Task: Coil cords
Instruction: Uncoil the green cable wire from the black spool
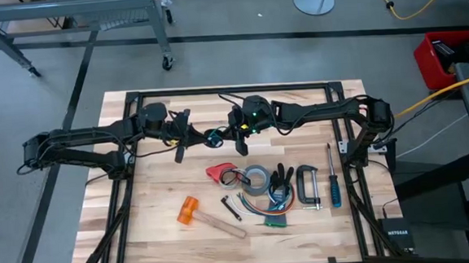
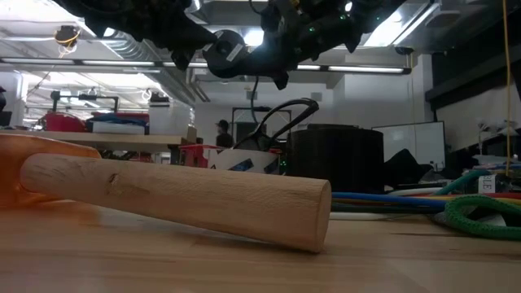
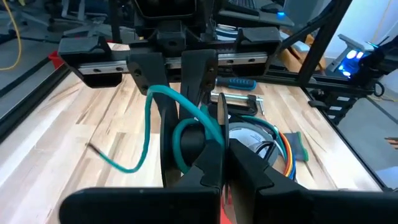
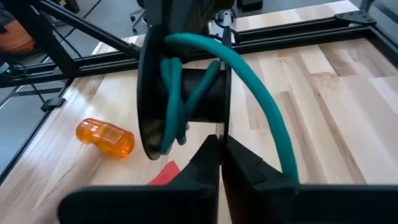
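Note:
A teal cord (image 3: 148,118) is wound on a small black spool (image 1: 214,137) that hangs above the far middle of the table. One strand loops out, and its free end (image 3: 92,148) dangles loose. In the right wrist view the cord (image 4: 268,109) arcs off the hub (image 4: 199,93). My left gripper (image 1: 205,136) comes at the spool from the left and my right gripper (image 1: 225,135) from the right. Both are shut on it. From table height the spool (image 2: 224,49) shows high up between the two arms. My left gripper pinches the thin rim of a spool flange (image 3: 221,134) between its two fingers. It comes from the table's left, slanting slightly down. The spool is lifted clear of the table. My right gripper pinches a thin flange rim (image 4: 222,127) on the spool's opposite side between its two fingers. It comes from the table's right, slanting slightly down, with the cord passing beside its fingers.
Nearer on the table lie a hammer with an orange head (image 1: 189,209), a red tool (image 1: 221,172), a tape roll (image 1: 258,179), a bundle of coloured wires (image 1: 274,216), a clamp (image 1: 307,184) and a screwdriver (image 1: 333,178). Black frame rails (image 1: 232,89) border the table.

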Controlling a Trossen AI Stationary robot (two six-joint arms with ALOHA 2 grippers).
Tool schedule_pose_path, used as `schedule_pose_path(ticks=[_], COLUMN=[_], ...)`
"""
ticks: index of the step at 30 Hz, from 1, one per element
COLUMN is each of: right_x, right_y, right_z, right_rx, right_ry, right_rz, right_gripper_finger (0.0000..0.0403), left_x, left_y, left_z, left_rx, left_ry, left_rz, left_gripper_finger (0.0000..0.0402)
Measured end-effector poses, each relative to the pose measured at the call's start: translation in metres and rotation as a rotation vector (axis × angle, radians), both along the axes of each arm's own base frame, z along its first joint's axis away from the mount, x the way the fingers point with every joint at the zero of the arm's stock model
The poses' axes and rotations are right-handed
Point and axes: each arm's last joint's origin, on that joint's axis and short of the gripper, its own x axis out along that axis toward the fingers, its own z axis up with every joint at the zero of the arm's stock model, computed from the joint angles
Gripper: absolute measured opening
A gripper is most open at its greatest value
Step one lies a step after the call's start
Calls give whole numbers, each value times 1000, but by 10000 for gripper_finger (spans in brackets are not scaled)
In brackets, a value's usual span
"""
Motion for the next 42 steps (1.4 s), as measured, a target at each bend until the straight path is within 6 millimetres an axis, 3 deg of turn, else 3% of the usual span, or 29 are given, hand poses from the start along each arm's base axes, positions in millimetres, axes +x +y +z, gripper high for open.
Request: schedule_pose_path(ticks=[12,23,30,33,37,42], right_x=[0,-4,-6,-8,-16,-24], right_y=[0,0,-7,-11,-15,-15], right_z=[-1,-3,-5,-7,-23,-24], right_rx=[8,5,-4,-1,16,-20], right_ry=[9,77,86,98,240,329], right_rz=[2,-9,-23,-29,-51,-95], right_gripper_finger=[5,3,1,1,1,1], left_x=[0,-2,-1,0,-2,-3], left_y=[1,13,9,8,10,16], left_z=[0,3,2,2,8,7], left_rx=[-1,29,-16,0,19,20], left_ry=[0,-39,-28,-20,-53,-56], left_rz=[5,113,119,115,128,154], left_gripper_finger=[1,1,4,27,81,132])
